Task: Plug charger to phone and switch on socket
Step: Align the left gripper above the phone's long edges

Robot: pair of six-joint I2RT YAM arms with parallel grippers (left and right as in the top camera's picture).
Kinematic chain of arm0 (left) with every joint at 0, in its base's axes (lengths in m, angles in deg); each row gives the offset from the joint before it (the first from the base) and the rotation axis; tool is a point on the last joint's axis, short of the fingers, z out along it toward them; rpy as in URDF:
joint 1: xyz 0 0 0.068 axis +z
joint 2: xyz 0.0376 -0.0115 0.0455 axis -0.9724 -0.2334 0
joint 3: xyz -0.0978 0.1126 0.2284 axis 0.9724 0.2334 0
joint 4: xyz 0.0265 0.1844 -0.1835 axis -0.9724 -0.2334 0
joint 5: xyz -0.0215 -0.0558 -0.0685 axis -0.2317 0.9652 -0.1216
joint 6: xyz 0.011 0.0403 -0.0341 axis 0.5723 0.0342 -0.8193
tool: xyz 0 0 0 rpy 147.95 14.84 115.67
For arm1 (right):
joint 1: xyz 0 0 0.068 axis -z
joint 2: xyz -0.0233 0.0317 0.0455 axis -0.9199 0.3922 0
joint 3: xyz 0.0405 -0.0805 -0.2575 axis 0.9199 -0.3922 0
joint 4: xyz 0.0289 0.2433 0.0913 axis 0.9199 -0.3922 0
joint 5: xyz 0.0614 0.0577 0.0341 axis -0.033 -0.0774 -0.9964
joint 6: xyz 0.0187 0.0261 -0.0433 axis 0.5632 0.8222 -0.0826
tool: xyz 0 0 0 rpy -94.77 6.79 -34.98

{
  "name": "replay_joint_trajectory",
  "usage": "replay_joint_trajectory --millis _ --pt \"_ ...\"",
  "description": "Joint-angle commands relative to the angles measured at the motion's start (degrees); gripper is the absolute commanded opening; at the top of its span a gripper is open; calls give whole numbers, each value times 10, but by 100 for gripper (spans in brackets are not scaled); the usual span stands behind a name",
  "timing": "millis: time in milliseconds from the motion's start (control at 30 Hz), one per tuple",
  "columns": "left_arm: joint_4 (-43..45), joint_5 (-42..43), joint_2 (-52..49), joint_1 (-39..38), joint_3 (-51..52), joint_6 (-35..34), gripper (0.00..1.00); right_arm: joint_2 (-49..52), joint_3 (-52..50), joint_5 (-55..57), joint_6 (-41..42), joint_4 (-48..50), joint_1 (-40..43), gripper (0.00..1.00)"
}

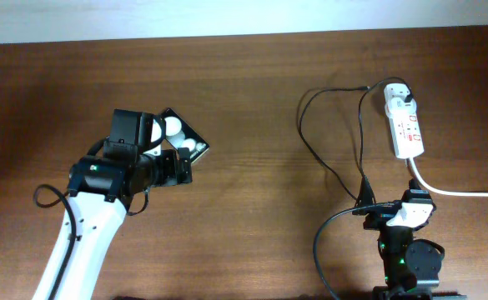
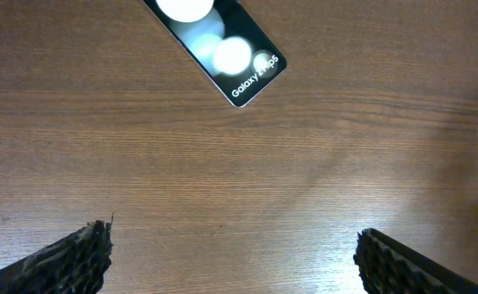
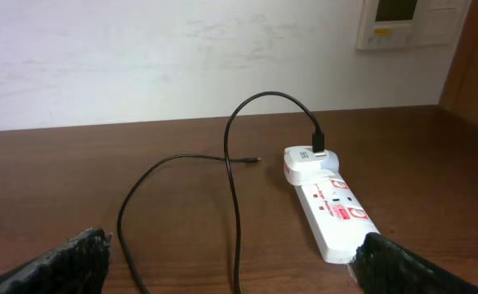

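Brown wood-grain table [image 1: 244,75] fills the overhead view, with a pale wall running along its far edge. A beige wall panel [image 3: 398,20] hangs high on that wall in the right wrist view.

The phone [image 1: 191,135] lies flat on the left half of the table, turned at an angle to the edges. Its glossy black face shows bright printed circles and small white lettering near one end. The left gripper [image 2: 232,238] hovers above bare wood just short of that lettered end. Its two fingers are spread wide apart, with nothing between them and no contact with the phone.

The socket [image 1: 405,127] sits near the far right corner, its long side running from the far edge toward the near one. Red marks show on its top; whether the switches are on cannot be told. A thick white cord [image 1: 460,192] leaves its near end and runs off the right edge.

The charger [image 1: 310,146] has its white plug seated at the socket's far end. Its thin black cable loops left and back toward the near edge. The small connector tip [image 3: 256,160] lies loose on the wood just left of the plug, well apart from the phone.

The right gripper [image 3: 234,247] hovers near the near edge, facing the socket. Its fingers are released and wide, gripping nothing.
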Motion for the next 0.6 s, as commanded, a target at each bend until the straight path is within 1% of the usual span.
replay_joint_trajectory --millis 0,167,300,367,500,567 --pt "-1 -14 0 -2 -13 -16 99 -4 -4 9 -1 -2 -5 99" --pt "4 -26 -8 -2 -13 -23 99 -4 -4 9 -1 -2 -5 99" --pt "13 -25 -40 -2 -15 -25 99 -4 -4 9 -1 -2 -5 99" --pt "12 -21 -66 -3 -26 -38 99 -4 -4 9 -1 -2 -5 99" --pt "12 -19 -88 -33 -54 -42 99 -4 -4 9 -1 -2 -5 99" --pt "12 -43 -89 -51 -63 -64 99 -4 -4 9 -1 -1 -6 99"
